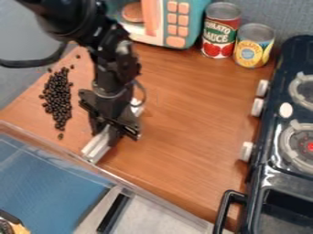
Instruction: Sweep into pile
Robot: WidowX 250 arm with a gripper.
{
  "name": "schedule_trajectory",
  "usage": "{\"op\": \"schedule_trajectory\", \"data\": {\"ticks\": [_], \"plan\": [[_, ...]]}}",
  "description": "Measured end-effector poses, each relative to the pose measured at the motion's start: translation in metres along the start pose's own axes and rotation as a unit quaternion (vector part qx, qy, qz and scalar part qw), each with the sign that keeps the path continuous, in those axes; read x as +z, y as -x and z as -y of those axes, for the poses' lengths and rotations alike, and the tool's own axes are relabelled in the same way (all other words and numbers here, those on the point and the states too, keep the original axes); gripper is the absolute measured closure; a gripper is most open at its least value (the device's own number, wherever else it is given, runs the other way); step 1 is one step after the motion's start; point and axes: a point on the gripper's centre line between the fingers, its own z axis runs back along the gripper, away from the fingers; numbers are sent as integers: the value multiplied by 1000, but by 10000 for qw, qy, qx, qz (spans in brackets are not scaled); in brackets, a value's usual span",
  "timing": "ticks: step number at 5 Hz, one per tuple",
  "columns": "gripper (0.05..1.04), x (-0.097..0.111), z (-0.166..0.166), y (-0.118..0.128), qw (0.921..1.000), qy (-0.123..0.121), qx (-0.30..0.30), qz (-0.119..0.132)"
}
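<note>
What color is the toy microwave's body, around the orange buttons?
Teal and white, seen best in the camera view.

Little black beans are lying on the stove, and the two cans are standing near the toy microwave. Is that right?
Not quite: the little black beans are lying on the brown wooden counter, as the camera view shows. The two cans are standing near the toy microwave, just as you said.
</note>
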Motion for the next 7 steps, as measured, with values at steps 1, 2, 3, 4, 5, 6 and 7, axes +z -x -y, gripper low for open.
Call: {"op": "schedule_trajectory", "data": {"ticks": [1, 2, 3, 4, 5, 6, 7], "plan": [[709, -3, -2, -4, 10000, -12, -16, -28], [709, -7, -20, -7, 9997, -41, 206, -98], [709, -9, -36, -8, 9990, -87, 413, -160], [709, -8, -54, -8, 9982, -160, 555, -139], [710, -9, -61, -5, 9983, -231, 513, -169], [709, -9, -69, -3, 9980, -361, 476, -205], [709, -8, -66, 0, 9979, -270, 529, -270]]}}
